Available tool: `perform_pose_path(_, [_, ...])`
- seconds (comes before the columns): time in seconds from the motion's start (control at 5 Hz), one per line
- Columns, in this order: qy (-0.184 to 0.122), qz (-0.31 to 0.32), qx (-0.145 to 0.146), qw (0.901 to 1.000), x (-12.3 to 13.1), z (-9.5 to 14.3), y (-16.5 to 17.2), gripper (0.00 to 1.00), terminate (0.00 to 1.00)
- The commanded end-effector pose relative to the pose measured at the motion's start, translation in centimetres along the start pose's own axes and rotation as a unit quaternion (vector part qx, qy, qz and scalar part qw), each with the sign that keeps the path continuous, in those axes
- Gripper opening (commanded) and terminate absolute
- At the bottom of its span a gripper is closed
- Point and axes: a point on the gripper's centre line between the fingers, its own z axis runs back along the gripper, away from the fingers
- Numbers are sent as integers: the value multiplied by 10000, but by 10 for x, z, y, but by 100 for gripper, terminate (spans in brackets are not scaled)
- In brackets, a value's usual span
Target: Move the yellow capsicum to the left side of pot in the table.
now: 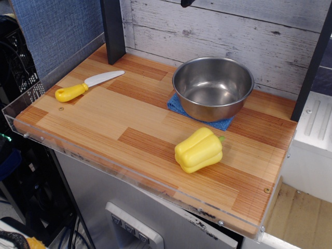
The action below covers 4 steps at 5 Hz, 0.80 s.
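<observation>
You are seeing the yellow capsicum lying near the table front edge, just before the pot. Open planks are lying left of it. The gripper is barely showing; you cannot tell its opening.

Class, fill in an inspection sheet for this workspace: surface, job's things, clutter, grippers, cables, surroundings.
Surface: striped wooden table, clear acrylic edge.
Job's things: yellow capsicum lying on its side in front of the pot; pot empty, sitting on a blue cloth.
Clutter: yellow-handled toy knife at back left.
Grippers: only a dark tip at the top edge; state unclear.
Cables: some below the table at left.
Surroundings: whitewashed plank wall behind.
</observation>
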Motion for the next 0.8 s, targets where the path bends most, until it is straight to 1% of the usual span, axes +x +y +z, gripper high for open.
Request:
perform_pose_path(0.0, [0,0,0,10000,0,0,0,100,0])
perform_pose_path(0.2, [27,-258,-114,9996,-18,-8,-11,100,0])
perform_pose_path(0.4, [65,-538,-136,9984,-31,-19,-18,100,0])
perform_pose_path(0.6, [16,-993,-179,9949,-44,-32,-26,100,0])
